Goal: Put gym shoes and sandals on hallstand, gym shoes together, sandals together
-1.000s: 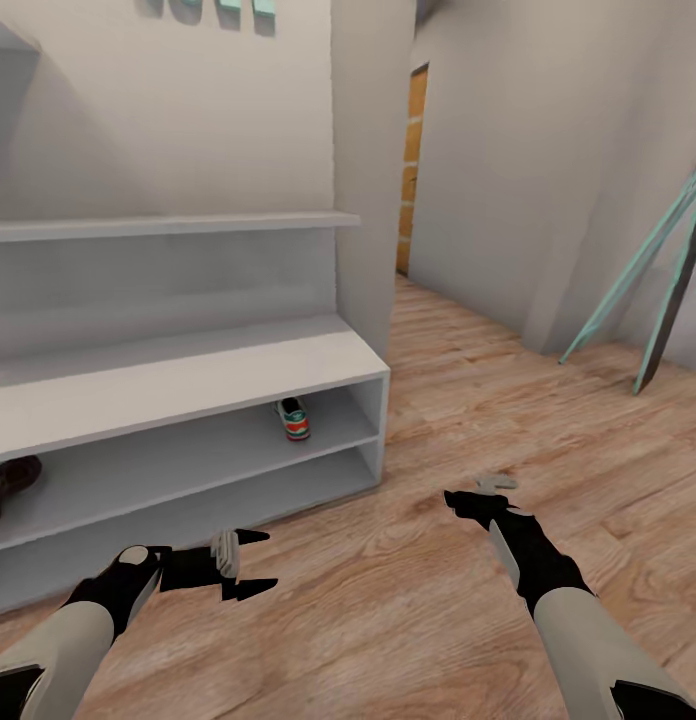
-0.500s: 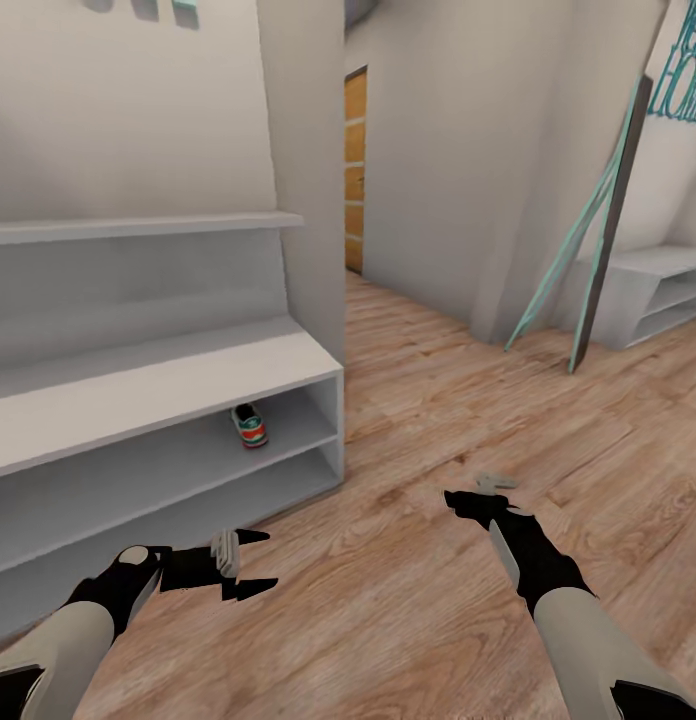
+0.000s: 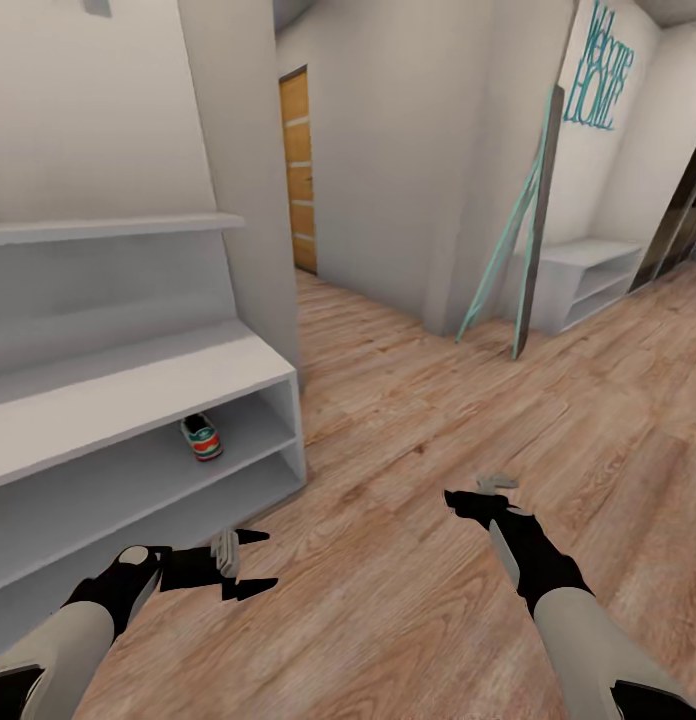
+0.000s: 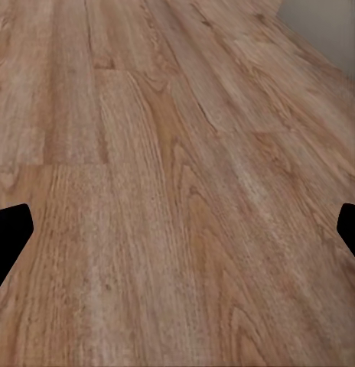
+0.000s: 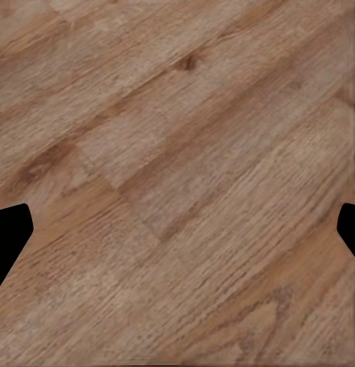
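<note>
One gym shoe (image 3: 201, 437) sits on the hallstand (image 3: 138, 385), in the upper slot near its right end, long axis running into the shelf. It lies ahead of the left claw (image 3: 250, 565), the nearer one. Both claws, left and right (image 3: 480, 493), hang apart and empty over the floor (image 3: 408, 400). The shoe is white with green stripe and red-orange toe.

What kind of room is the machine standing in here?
Most likely the entrance hallway of a home: a pale shoe rack with one gym shoe on its shelf, a wood plank floor, a "Welcome Home" wall sign, and a wooden door at the far end.
</note>
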Tool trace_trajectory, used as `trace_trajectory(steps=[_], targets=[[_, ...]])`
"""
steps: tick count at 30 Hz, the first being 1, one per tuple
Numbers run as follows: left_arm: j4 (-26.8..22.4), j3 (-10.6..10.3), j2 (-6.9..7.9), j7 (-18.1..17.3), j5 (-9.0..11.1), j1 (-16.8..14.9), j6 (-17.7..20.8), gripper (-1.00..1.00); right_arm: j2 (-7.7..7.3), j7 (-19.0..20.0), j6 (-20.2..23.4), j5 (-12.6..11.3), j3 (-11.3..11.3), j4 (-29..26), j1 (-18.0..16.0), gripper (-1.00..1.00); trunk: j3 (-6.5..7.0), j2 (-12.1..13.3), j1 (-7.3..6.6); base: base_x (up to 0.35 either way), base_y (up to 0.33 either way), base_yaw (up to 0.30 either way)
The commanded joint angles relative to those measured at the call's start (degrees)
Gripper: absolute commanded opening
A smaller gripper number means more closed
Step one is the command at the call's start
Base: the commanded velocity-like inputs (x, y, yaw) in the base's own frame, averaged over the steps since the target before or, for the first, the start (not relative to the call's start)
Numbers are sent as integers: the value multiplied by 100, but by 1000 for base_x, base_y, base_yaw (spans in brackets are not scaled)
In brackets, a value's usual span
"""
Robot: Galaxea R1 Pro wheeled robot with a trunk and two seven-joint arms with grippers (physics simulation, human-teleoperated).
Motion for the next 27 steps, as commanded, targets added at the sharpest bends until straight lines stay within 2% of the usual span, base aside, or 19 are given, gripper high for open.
trace_trajectory(steps=[1,12,23,27], targets=[[-3,49,-4,-21,-49,-3,-30,100,5,47,29,51,-32,-9,-3,100,-5,-2,-1,0,0,-300],[-3,53,-12,-6,-40,-3,-24,100,5,47,29,51,-32,-9,-1,100,-5,-2,-1,44,0,-300],[-3,53,-21,2,-27,-4,-21,100,5,47,29,51,-32,-9,-3,100,-5,-2,-1,313,-79,-300],[-3,49,-24,129,-21,-2,-14,100,5,49,29,51,-32,-9,-2,100,-5,-2,-1,342,-127,-300]])
